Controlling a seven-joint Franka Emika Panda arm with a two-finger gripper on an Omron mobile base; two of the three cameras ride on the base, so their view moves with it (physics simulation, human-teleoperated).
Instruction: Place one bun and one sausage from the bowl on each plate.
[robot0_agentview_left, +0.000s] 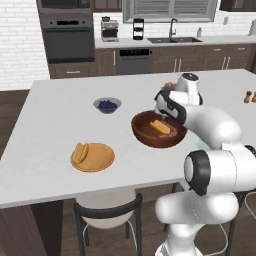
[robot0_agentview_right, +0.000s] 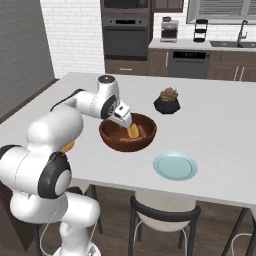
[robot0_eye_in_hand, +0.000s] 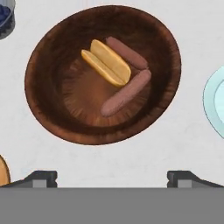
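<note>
Left base view: the wooden bowl (robot0_agentview_left: 159, 130) sits mid-worktop with a bun (robot0_agentview_left: 160, 126) showing inside, and the tool (robot0_agentview_left: 172, 117) hangs over its far right rim, which suits a reach down into the bowl. The tan wooden plate (robot0_agentview_left: 93, 157) lies well apart, toward the near left edge of the worktop (robot0_agentview_left: 60, 115), and already carries a bun (robot0_agentview_left: 80, 152); no sausage is visible on it, so by my reading it wants one. A small grey bowl of berries (robot0_agentview_left: 107, 105) stands beyond it, out of the path between bowl and plate

Right base view: the teal plate (robot0_agentview_right: 175, 166) is bare and lies near the front edge, just right of the bowl, with open worktop all round it. A potted plant (robot0_agentview_right: 168, 101) stands behind the bowl, clear of any carry to either plate

Hand view: the tool (robot0_eye_in_hand: 112, 177) looks straight down with its fingers (robot0_eye_in_hand: 40, 178) spread wide and nothing between them. Below it the bowl holds one bun and two sausages (robot0_eye_in_hand: 126, 92), lying against each other near the centre; the nearer sausage has free room on its outer side, probably the easier pick. The teal plate's rim shows just beside the bowl
</note>
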